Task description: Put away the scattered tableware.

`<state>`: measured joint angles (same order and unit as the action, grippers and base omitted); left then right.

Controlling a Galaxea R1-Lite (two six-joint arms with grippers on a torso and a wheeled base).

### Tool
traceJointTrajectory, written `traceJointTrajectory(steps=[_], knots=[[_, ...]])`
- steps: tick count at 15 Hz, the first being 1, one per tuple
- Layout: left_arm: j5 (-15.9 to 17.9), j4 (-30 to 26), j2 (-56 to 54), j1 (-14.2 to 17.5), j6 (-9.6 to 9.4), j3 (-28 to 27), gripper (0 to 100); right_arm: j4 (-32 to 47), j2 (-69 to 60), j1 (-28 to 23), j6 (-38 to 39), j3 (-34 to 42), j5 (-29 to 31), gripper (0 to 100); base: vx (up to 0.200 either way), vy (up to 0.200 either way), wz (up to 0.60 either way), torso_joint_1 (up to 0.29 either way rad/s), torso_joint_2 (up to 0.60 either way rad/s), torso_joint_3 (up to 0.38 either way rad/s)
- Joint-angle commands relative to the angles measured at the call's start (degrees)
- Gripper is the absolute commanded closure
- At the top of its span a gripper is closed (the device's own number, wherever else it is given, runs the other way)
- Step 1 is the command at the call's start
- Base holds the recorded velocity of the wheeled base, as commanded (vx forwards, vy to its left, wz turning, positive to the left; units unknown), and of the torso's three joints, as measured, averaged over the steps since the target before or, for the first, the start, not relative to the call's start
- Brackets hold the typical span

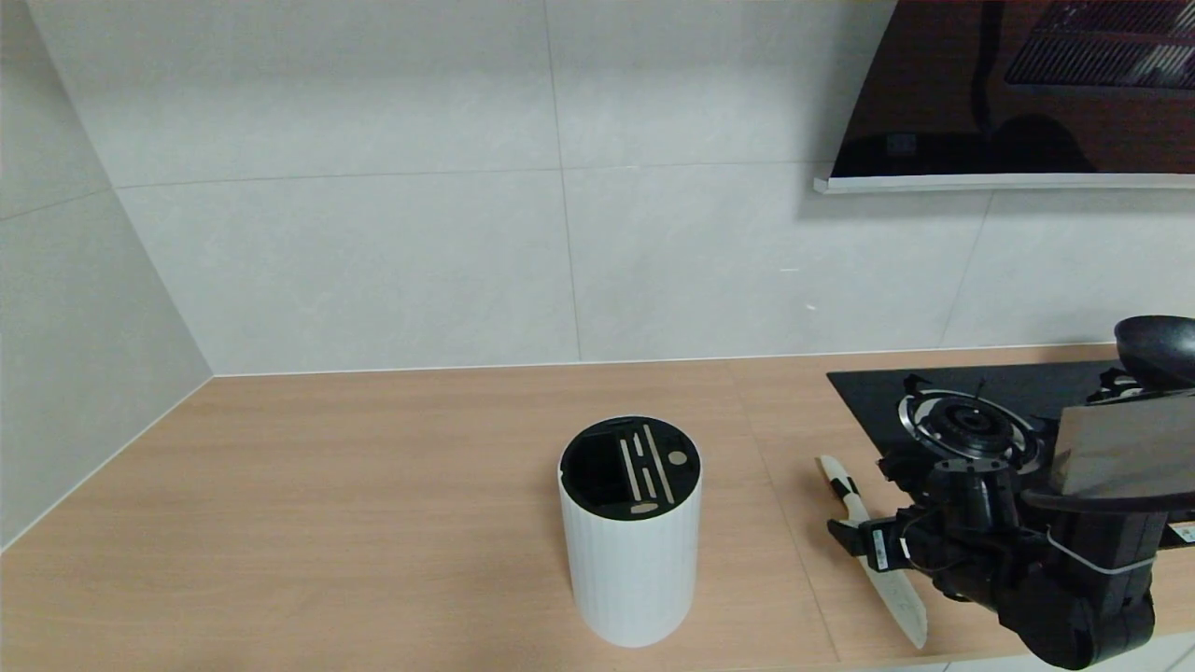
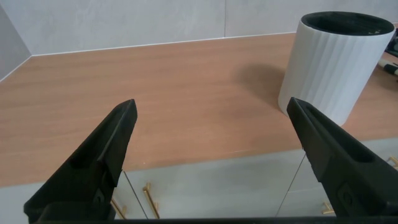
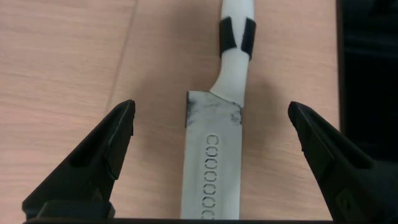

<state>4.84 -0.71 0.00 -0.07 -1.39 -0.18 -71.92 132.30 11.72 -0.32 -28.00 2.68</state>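
Right gripper (image 1: 854, 539): positioned at the counter's front right, directly above the knife (image 1: 899, 597). In the right wrist view the gripper (image 3: 214, 127) has its fingers spread wide, one on each side of the knife (image 3: 213, 165), neither touching it.

Countertop (image 1: 373, 485): wood-grain surface, running from the tiled corner to the hob.

Hob (image 1: 868, 392): black glass, set into the counter's right end.

Holder (image 1: 630, 560): white ribbed cylinder with a black slotted top, upright near the counter's front edge, well left of the knife.

Knife: white handle with a black band, pale blade with a row of ovals. It lies flat just left of the hob, handle toward the wall.

Left gripper (image 2: 211, 127): fingers spread, nothing between them, held at the counter's front edge; the holder (image 2: 329, 62) stands beyond it.
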Motion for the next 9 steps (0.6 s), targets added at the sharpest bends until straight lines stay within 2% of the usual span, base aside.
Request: traceJointTrajectory(steps=[1,9], knots=[[0.0,0.0,0.0,0.0,-0.02,0.0,0,-0.9,2.4,-0.1,0.0,-0.4,0.0,0,0.000,0.000,0.00,0.000,0.00,0.000],[0.0,0.0,0.0,0.0,-0.02,0.0,0,-4.5,5.9,-0.6,-0.1,-1.6,0.0,0,0.000,0.000,0.00,0.000,0.00,0.000]])
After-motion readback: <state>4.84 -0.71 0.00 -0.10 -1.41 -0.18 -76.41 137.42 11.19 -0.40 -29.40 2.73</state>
